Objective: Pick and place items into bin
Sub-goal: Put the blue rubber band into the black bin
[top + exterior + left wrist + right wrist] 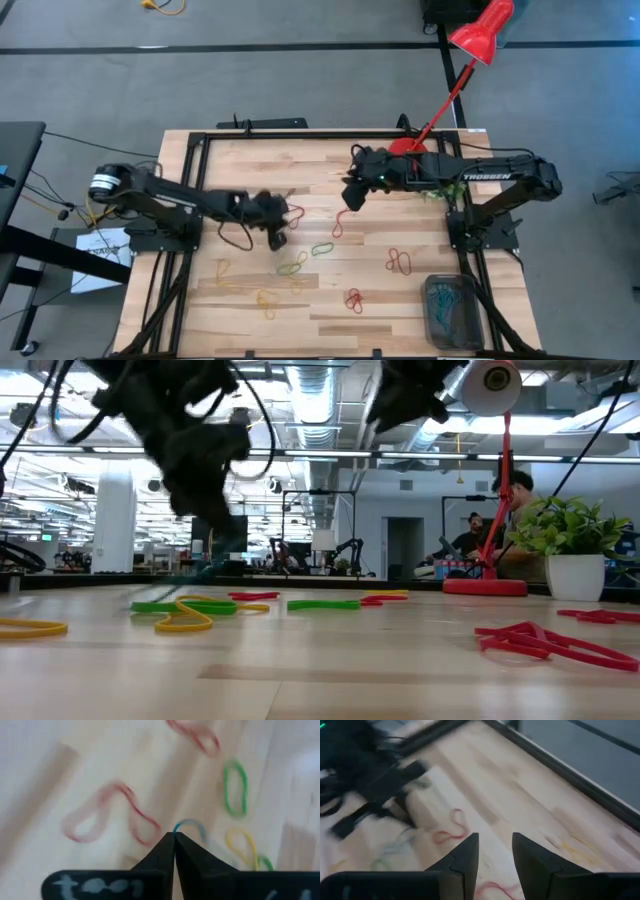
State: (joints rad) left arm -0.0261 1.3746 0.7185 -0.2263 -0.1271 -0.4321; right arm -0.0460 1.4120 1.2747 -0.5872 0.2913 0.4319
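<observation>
The left tool [174,836], pressed together on a blue loop [189,824] near the tabletop's centre, needed a clean lift toward the right tool for a handover, while the right tool [494,840] hovered spread.

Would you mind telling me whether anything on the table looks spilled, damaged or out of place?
Nothing looks damaged. The only untidy thing is the work still open: coloured loops lie scattered across the table, such as a red one and a green one, outside the bin. The left hand is shut on a blue loop.
</observation>
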